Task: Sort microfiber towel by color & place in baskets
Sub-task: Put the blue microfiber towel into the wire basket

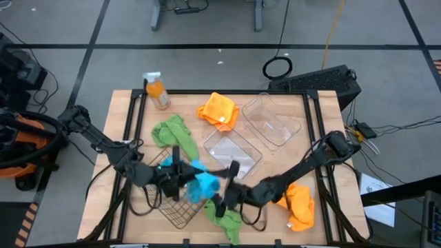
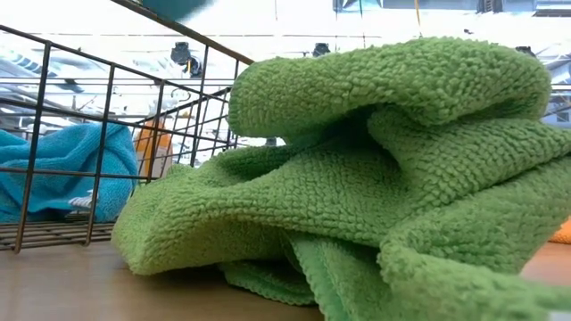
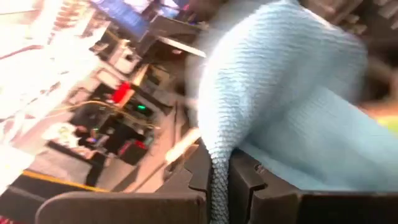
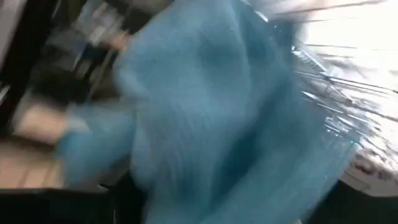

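Note:
My left gripper (image 1: 180, 176) is shut on a bright blue towel (image 1: 204, 183), held over the dark wire basket (image 1: 176, 210) at the table's near edge. The right wrist view is filled by this towel (image 4: 211, 118). My right gripper (image 1: 222, 198) is close against the towel's right side. A second blue towel (image 2: 71, 169) lies in the basket. One green towel (image 1: 231, 222) lies crumpled on the table beside the basket, another (image 1: 169, 131) farther back. Orange towels lie at the far middle (image 1: 219, 110) and near right (image 1: 298, 205). My left gripper pinches a narrow gathered strip of the blue towel (image 3: 217, 177) between its two fingers, coming about level from the table's left. The rest of the towel (image 3: 280, 93) bulges out beyond the fingertips, lifted above the basket's rim.
Two clear plastic tubs stand at mid-table (image 1: 234, 155) and far right (image 1: 272, 120). An orange spray bottle (image 1: 157, 91) stands at the far left corner. The table's raised dark rails (image 1: 318, 138) run along its sides.

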`<state>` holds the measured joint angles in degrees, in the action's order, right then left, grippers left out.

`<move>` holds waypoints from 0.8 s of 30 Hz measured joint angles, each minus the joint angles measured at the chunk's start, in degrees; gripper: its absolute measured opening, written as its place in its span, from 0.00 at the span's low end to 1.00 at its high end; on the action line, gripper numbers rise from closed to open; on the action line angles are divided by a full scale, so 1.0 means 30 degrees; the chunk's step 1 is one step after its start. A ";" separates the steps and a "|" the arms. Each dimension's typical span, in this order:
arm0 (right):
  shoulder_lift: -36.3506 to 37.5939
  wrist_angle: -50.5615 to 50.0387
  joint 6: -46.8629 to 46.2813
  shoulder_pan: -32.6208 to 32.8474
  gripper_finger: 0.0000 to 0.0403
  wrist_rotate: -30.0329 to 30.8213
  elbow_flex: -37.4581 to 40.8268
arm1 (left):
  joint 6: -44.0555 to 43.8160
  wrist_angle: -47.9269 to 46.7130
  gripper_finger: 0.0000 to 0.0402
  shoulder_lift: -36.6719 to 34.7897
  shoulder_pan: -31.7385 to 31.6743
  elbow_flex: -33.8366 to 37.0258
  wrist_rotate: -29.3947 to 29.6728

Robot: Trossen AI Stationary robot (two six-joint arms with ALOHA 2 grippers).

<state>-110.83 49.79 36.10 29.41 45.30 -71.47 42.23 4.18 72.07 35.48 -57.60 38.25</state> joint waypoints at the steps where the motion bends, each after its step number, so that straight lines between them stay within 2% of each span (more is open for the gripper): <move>1: -0.0135 -0.0302 -0.0009 0.0054 0.76 0.0024 0.0052 | 0.0168 0.0033 0.06 -0.0050 0.0005 0.0022 0.0333; 7: 0.0200 0.0236 0.0060 0.0109 0.76 0.0794 -0.0086 | 0.0547 0.0698 0.06 -0.0005 0.0161 0.0093 0.0192; 18: 0.0176 -0.0101 0.0818 0.0248 0.76 0.0837 -0.0076 | 0.0256 0.0367 0.06 0.0065 0.0162 0.0131 0.0079; 24: 0.0178 -0.0296 0.3147 0.1055 0.76 0.1662 -0.0076 | 0.1627 0.0353 0.06 0.0017 0.0198 0.0146 0.2768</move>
<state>-110.30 48.90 45.54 32.58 50.29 -71.70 47.11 5.23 72.13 36.07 -57.17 46.56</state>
